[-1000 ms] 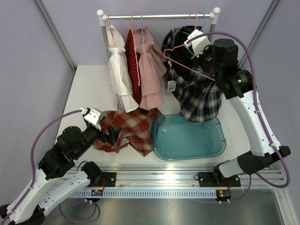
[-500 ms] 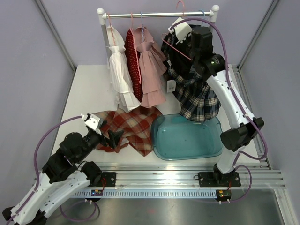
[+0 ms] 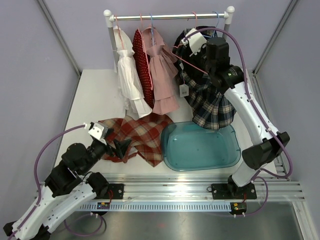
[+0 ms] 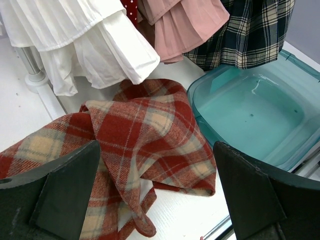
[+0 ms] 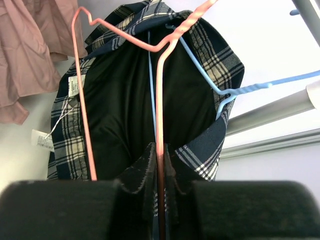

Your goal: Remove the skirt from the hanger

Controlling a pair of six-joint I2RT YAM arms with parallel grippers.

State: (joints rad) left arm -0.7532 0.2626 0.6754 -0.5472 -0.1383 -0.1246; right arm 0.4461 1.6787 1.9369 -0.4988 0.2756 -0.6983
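Note:
A red plaid skirt [image 3: 142, 137] lies crumpled on the white table, off any hanger; it fills the left wrist view [image 4: 145, 135]. My left gripper [image 3: 120, 149] is open and empty, just near of the skirt's front edge [image 4: 157, 200]. My right gripper [image 3: 202, 47] is shut on the wire of a bare pink hanger [image 3: 182, 56], held up at the right end of the rail [image 3: 165, 17]. In the right wrist view the pink wire [image 5: 160, 100] runs straight between my closed fingers [image 5: 159, 165].
A navy plaid skirt [image 3: 212, 102] hangs on a blue hanger [image 5: 240, 92] right behind the pink one. A white dress [image 3: 127, 75], a red dotted garment [image 3: 142, 65] and a pink dress [image 3: 160, 70] hang to the left. A teal tub [image 3: 200, 147] stands at the front right.
My right arm has carried the pink hanger left along the rail. My left arm has drawn back slightly. The red skirt has not moved.

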